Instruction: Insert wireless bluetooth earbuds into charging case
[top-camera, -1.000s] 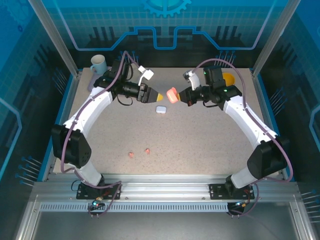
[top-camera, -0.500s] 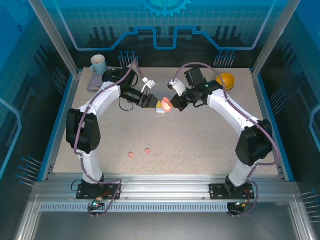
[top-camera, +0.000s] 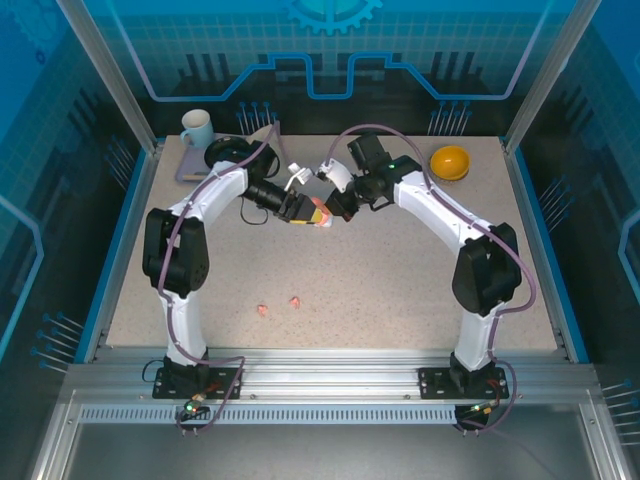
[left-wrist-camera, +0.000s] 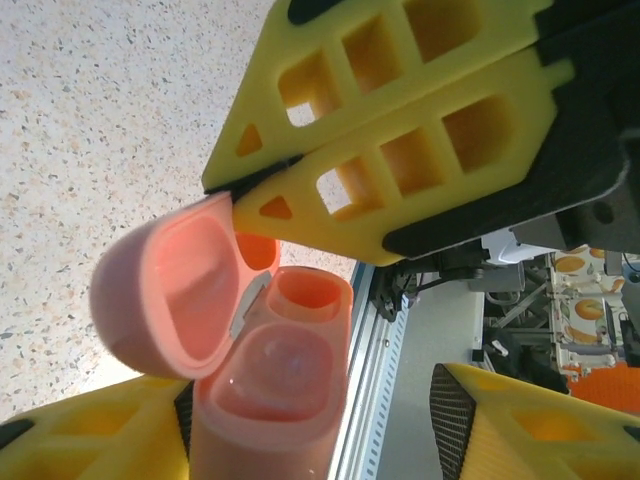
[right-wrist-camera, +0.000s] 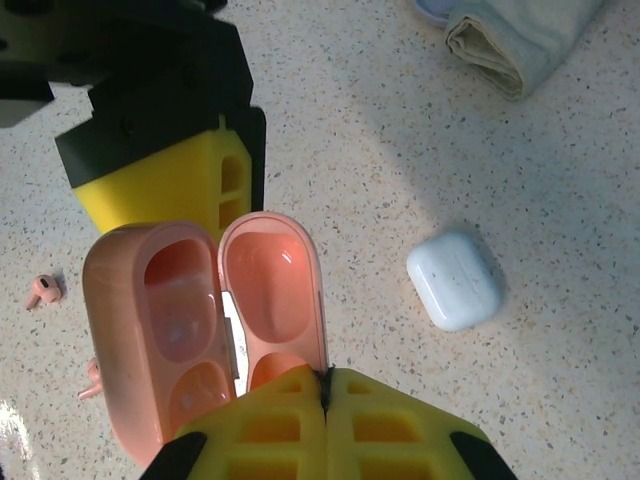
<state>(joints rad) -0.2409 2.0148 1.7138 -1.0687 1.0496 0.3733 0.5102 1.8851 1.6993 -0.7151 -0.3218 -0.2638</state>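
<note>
— Now, state of the right gripper (right-wrist-camera: 326, 385)?
— Closed, fingertips pressed together on the rim of the lid (right-wrist-camera: 275, 290) of the pink charging case (right-wrist-camera: 160, 310). Case held above the table (top-camera: 400, 290), hinged wide open, hollow sides of both halves toward the right wrist camera.
— And the left gripper (left-wrist-camera: 300, 390)?
— Open. Jaws set either side of the case's base (left-wrist-camera: 270, 410): one yellow finger (left-wrist-camera: 90, 435) right beside the base, contact impossible to tell; the other finger (left-wrist-camera: 540, 420) well apart from it, bare gap between.
— Inside of the base?
— Two rounded wells, glossy pink, facing the left wrist camera.
— Whereabouts of the earbuds?
— Flat on the table toward its near edge, well apart from the case: first pink earbud (top-camera: 263, 310) on the left, second pink earbud (top-camera: 294, 301) just beside it on the right.
— Meeting place of the arms, top view?
— Over the far middle of the table, grippers tip to tip at the case.
— Remaining items?
— White case (right-wrist-camera: 455, 280), closed, lying on the table near the held case; folded cloth (right-wrist-camera: 520, 40) farther off; mug (top-camera: 197, 127) at the far left corner; yellow bowl (top-camera: 449, 160) toward the far right.
</note>
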